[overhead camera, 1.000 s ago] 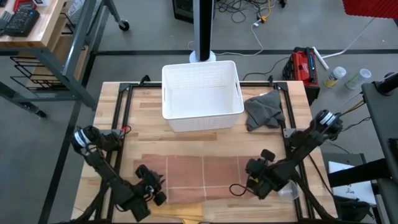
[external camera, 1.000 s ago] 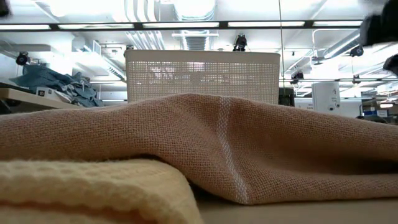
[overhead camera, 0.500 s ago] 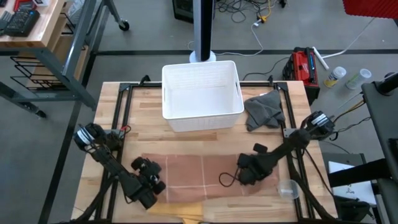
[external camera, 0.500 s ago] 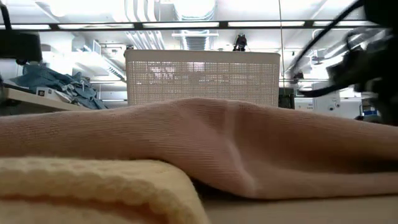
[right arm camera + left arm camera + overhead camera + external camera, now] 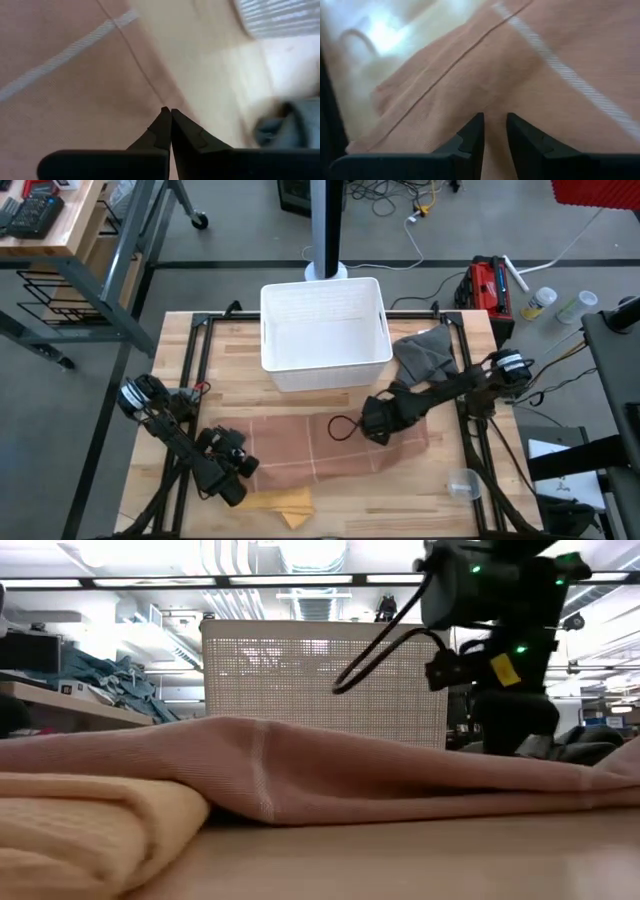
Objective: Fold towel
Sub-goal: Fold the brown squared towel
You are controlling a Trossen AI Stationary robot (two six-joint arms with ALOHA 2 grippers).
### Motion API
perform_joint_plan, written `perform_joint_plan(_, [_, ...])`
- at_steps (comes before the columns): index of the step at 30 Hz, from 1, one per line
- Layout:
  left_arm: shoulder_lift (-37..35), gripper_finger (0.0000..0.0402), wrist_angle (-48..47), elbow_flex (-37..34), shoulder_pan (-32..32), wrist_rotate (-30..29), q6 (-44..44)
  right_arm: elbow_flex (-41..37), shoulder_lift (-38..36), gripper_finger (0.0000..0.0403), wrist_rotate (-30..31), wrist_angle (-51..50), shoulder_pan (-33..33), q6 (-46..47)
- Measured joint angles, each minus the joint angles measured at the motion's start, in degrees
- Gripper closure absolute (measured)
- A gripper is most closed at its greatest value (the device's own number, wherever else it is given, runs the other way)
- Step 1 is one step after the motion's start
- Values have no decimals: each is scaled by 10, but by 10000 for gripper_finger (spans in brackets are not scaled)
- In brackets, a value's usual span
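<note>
A grey workshop floor (image 5: 230, 240) is surrounding the wooden table (image 5: 175, 370), with a workbench (image 5: 50, 220) standing off one corner and ceiling strip lights glowing in the low view. A white basket (image 5: 325, 330) is sitting at the table's far edge. The pink towel (image 5: 310, 450) is lying spread mid-table, a yellow cloth (image 5: 285, 505) at its near edge, a grey cloth (image 5: 425, 355) beside the basket. The left gripper (image 5: 494, 131) is holding nothing between narrowly parted fingers; the right gripper (image 5: 170, 120) is resting fully closed against the towel.
</note>
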Motion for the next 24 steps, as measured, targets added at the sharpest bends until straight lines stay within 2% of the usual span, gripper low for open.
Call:
perform_joint_plan(4, [-25,326,-4,45,0,-11,36,-1,-49,401,-1,-19,18,-5])
perform_joint_plan(6, [-31,326,-2,77,0,-41,68,-1,-82,401,0,-34,39,-1])
perform_joint_plan(10, [-37,326,25,155,1,-174,170,-13,-166,401,-1,-49,113,1])
perform_joint_plan(13, [-37,326,55,197,14,-282,268,-26,-217,401,-1,-39,176,52])
perform_joint_plan(15, [-37,326,89,214,30,-317,350,-34,-234,401,6,-31,221,104])
perform_joint_plan(20, [-36,326,244,218,100,-317,571,-54,-217,402,7,-31,313,200])
perform_joint_plan(24, [-36,326,381,196,168,-250,744,-57,-181,402,-20,-30,354,245])
